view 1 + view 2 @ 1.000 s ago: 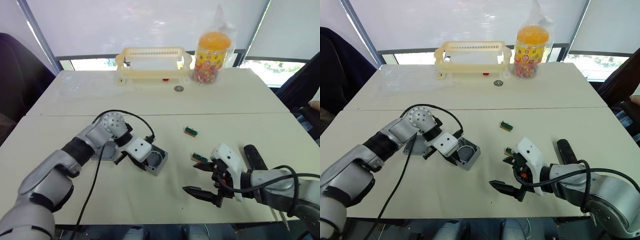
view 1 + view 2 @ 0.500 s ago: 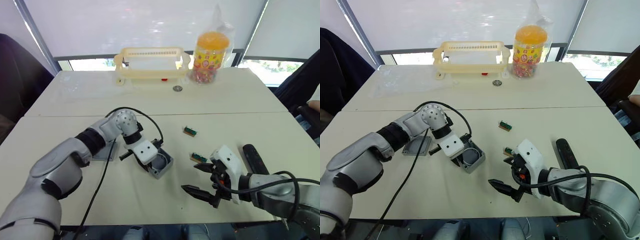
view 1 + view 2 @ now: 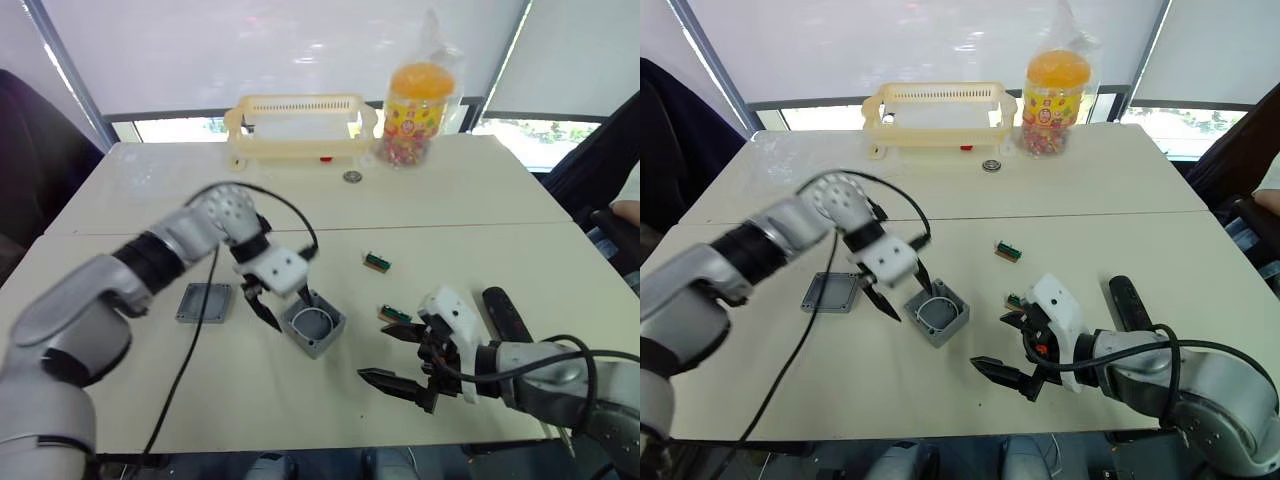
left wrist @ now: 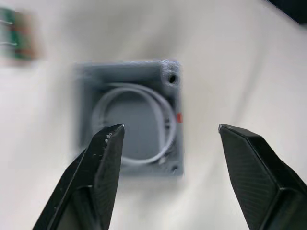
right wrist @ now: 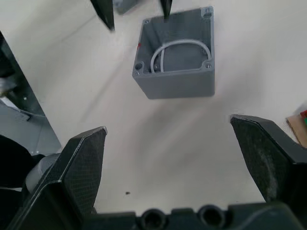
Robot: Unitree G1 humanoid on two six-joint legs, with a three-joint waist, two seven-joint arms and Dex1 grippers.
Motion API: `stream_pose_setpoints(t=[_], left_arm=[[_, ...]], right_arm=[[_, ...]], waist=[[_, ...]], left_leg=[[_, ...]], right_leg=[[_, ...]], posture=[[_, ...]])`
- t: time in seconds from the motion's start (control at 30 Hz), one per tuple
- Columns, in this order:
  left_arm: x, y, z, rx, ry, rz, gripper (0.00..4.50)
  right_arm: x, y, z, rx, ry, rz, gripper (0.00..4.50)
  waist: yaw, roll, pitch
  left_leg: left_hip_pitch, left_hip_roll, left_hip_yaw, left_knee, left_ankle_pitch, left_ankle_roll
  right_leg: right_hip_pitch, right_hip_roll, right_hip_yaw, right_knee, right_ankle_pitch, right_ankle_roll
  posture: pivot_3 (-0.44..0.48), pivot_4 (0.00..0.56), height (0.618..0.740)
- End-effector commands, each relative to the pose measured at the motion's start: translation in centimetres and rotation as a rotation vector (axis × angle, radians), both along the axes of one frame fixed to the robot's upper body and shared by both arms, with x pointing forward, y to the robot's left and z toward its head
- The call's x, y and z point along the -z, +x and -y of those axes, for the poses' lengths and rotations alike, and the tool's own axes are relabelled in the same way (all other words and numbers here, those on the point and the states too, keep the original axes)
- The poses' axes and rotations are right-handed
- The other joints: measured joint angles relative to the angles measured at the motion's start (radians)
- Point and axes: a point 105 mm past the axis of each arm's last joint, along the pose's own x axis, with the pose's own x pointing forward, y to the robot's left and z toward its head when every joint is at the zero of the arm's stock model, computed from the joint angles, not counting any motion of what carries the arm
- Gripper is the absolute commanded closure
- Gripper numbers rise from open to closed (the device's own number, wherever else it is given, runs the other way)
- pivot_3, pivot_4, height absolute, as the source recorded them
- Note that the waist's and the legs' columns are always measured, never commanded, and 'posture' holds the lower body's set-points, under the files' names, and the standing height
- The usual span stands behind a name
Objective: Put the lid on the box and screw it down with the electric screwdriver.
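Cream table (image 3: 480, 200), open box (image 3: 313, 330) beside wide-spread left claw (image 3: 273, 302); right claw (image 3: 400, 360) wide, empty.

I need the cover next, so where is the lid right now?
In the left eye view the lid lies flat on the table, to the robot's left of the box, with the open left gripper between them.
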Motion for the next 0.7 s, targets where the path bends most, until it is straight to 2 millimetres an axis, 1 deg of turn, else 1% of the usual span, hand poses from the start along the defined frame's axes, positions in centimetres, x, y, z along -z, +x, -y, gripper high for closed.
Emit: stream_pose_setpoints(t=[0.03, 0.1, 0.17, 0.2, 0.23, 0.27, 0.33, 0.37, 0.43, 0.53, 0.63, 0.7], left_arm=[[-4.9, 0.3, -1.2, -0.194, -0.180, -0.050, 1.34], [-6.5, 0.9, -3.1, -0.405, -0.308, -0.130, 1.34], [-6.6, 1.7, -5.0, -0.619, -0.407, -0.163, 0.79], [-6.3, 2.0, -6.1, -0.722, -0.444, -0.167, 0.49], [-5.9, 2.1, -6.9, -0.801, -0.464, -0.166, 0.03], [-5.4, 2.1, -7.9, -0.893, -0.491, -0.167, 0.03], [-4.3, 2.5, -10.3, -1.136, -0.557, -0.128, 0.03], [-3.9, 2.4, -11.2, -1.223, -0.582, -0.103, 0.03], [-3.0, 2.4, -13.5, -1.447, -0.621, -0.070, 0.03], [-0.6, 1.1, -16.3, -1.704, -0.645, -0.083, 0.03], [1.4, 0.0, -17.8, -1.868, -0.619, -0.108, 0.03], [2.7, -0.5, -18.9, -1.984, -0.560, -0.121, 0.03]], right_arm=[[-2.5, 1.0, 0.1, -0.019, 0.063, 0.084, 0.00], [-3.6, 1.6, -0.2, -0.050, 0.096, 0.127, 0.00], [-3.9, 1.7, -0.6, -0.098, 0.084, 0.159, 0.00], [-4.0, 1.9, -0.7, -0.122, 0.076, 0.177, 0.00], [-4.1, 2.1, -0.9, -0.144, 0.071, 0.190, 0.00], [-4.4, 2.4, -1.0, -0.165, 0.072, 0.208, 0.00], [-5.1, 3.8, -1.3, -0.179, 0.078, 0.268, 0.00], [-5.2, 4.4, -1.3, -0.175, 0.077, 0.286, 0.00], [-4.9, 5.0, -1.6, -0.183, 0.059, 0.305, 0.00], [-4.3, 5.0, -2.8, -0.230, 0.073, 0.293, 0.00], [-3.9, 4.8, -3.7, -0.273, 0.078, 0.281, 0.00], [-3.8, 4.6, -4.1, -0.308, 0.073, 0.276, 0.00]], waist=[[-0.005, 0.000, 0.000], [-0.013, 0.001, 0.000], [-0.019, 0.001, 0.000], [-0.023, 0.001, 0.000], [-0.027, 0.001, 0.000], [-0.029, 0.001, 0.000], [-0.031, 0.001, 0.000], [-0.033, 0.000, 0.000], [-0.031, -0.001, 0.001], [-0.026, -0.001, 0.001], [-0.018, -0.001, 0.001], [-0.005, -0.001, 0.001]], left_leg=[[0.000, 0.000, 0.000, 0.000, 0.000, 0.000], [0.000, 0.000, 0.000, 0.000, 0.000, 0.000], [0.002, 0.000, 0.001, 0.000, 0.000, 0.000], [0.002, 0.000, 0.000, 0.000, 0.000, 0.001], [0.002, 0.001, -0.001, 0.000, -0.001, 0.001], [0.003, 0.001, -0.001, 0.000, -0.001, 0.001], [0.003, 0.002, -0.002, 0.000, 0.000, 0.001], [0.003, 0.002, -0.001, 0.000, 0.000, 0.001], [0.003, 0.002, -0.001, 0.000, 0.000, 0.000], [0.002, 0.001, -0.001, 0.000, 0.000, -0.001], [0.002, 0.001, -0.001, 0.000, 0.002, -0.003], [0.002, 0.001, -0.001, 0.000, 0.003, -0.005]], right_leg=[[0.000, 0.000, 0.000, 0.000, 0.000, 0.000], [0.000, 0.001, 0.000, 0.000, 0.000, 0.000], [0.000, 0.003, 0.001, 0.002, -0.001, 0.001], [0.000, 0.004, 0.001, 0.003, -0.001, 0.001], [0.000, 0.004, 0.001, 0.005, -0.002, 0.002], [-0.001, 0.004, 0.001, 0.006, -0.003, 0.002], [-0.001, 0.004, 0.002, 0.007, -0.003, 0.002], [-0.001, 0.003, 0.002, 0.008, -0.003, 0.002], [-0.002, 0.003, 0.003, 0.008, -0.003, 0.001], [-0.002, 0.003, 0.003, 0.009, -0.003, 0.001], [-0.003, 0.003, 0.003, 0.009, -0.003, 0.001], [-0.003, 0.002, 0.003, 0.009, -0.002, 0.000]], posture=[[0.000, 0.150, 0.740], [0.000, 0.150, 0.740], [0.000, 0.150, 0.740], [0.000, 0.150, 0.740], [0.000, 0.150, 0.740], [0.000, 0.150, 0.740], [0.000, 0.150, 0.740], [0.000, 0.150, 0.740], [0.000, 0.150, 0.740], [0.000, 0.150, 0.740], [0.000, 0.150, 0.740], [0.000, 0.150, 0.740]])
